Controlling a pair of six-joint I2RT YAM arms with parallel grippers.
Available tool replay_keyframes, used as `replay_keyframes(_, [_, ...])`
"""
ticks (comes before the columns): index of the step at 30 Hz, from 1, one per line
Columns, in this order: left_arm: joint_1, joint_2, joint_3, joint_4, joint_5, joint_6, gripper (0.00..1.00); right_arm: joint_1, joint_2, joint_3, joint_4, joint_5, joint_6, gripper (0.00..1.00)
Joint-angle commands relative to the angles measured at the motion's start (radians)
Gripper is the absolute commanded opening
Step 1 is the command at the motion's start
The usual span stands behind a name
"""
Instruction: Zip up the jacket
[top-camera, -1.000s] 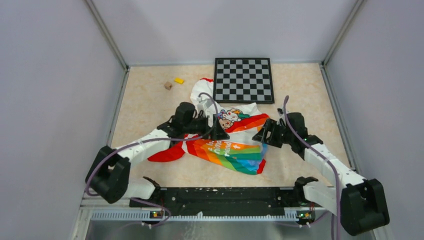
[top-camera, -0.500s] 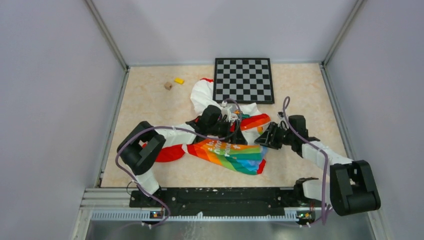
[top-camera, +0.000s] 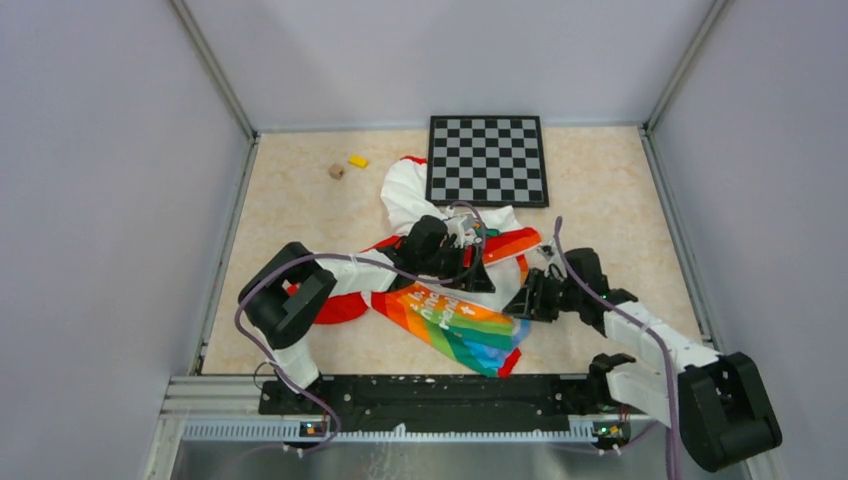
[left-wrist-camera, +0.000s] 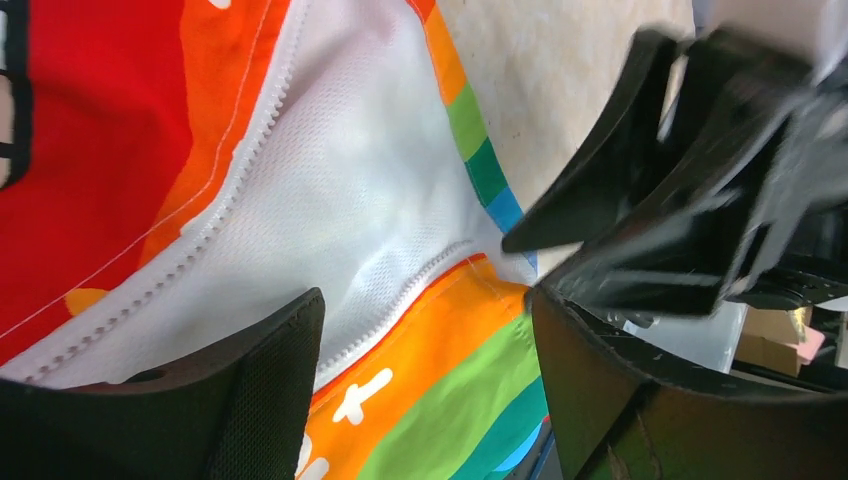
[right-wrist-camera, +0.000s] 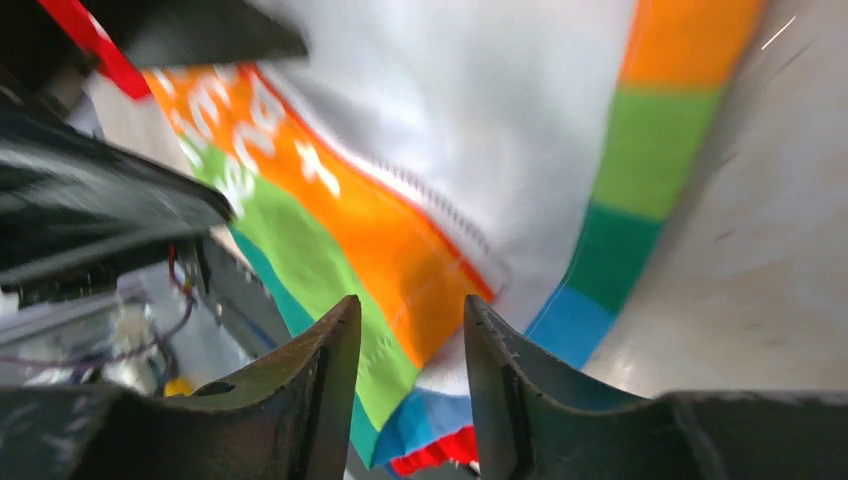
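Observation:
The jacket (top-camera: 455, 320) lies crumpled mid-table, white part toward the back, red sleeve at the left, rainbow panel toward the front. My left gripper (top-camera: 487, 272) hovers over its middle. In the left wrist view its jaws (left-wrist-camera: 425, 300) stand wide open above the white zipper teeth (left-wrist-camera: 240, 180) and the orange stripe, gripping nothing. My right gripper (top-camera: 522, 300) is at the rainbow panel's right edge. Its fingers (right-wrist-camera: 411, 305) stand a narrow gap apart over the orange, green and blue stripes of the jacket (right-wrist-camera: 480, 120), with nothing pinched. The right gripper's fingers (left-wrist-camera: 610, 190) show close by in the left wrist view.
A black-and-grey checkerboard (top-camera: 487, 160) lies at the back, its near edge over the jacket's white part. A yellow block (top-camera: 357, 161) and a small brown cube (top-camera: 336, 171) sit back left. Grey walls enclose the table; the black base rail (top-camera: 440, 395) runs along the front.
The left gripper moved right over the jacket's middle. The right gripper came nearer the front, its jaws narrowing. The rainbow panel shifted toward the front.

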Motion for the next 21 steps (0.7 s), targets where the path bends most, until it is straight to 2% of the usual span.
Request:
replay_keyframes(1, [-0.001,-0.065,0.039,-0.010,-0.038,0.035,0.79,-0.130,-0.058,0.128,-0.027,0.115,-0.046,0.44])
replay_keyframes(3, [-0.001,-0.065,0.066,-0.026,-0.032,0.038,0.79,-0.169,-0.041,0.145,0.013,0.142,-0.011,0.47])
replay_keyframes(7, [-0.001,-0.070,0.102,-0.024,-0.049,0.056,0.86,-0.179,0.027,0.179,0.121,0.327,0.002,0.60])
replay_keyframes(13, [-0.002,-0.053,0.170,-0.065,-0.097,0.115,0.91,-0.224,0.315,0.381,0.124,0.485,-0.125,0.58])
replay_keyframes(16, [-0.001,-0.045,0.171,-0.066,-0.089,0.118,0.91,-0.278,0.438,0.456,0.171,0.411,-0.152,0.58])
replay_keyframes(19, [-0.001,-0.044,0.148,-0.059,-0.063,0.103,0.91,-0.320,0.557,0.533,0.202,0.265,-0.188,0.55])
replay_keyframes(21, [-0.001,-0.048,0.126,-0.053,-0.036,0.091,0.90,-0.322,0.616,0.572,0.197,0.197,-0.228,0.49])
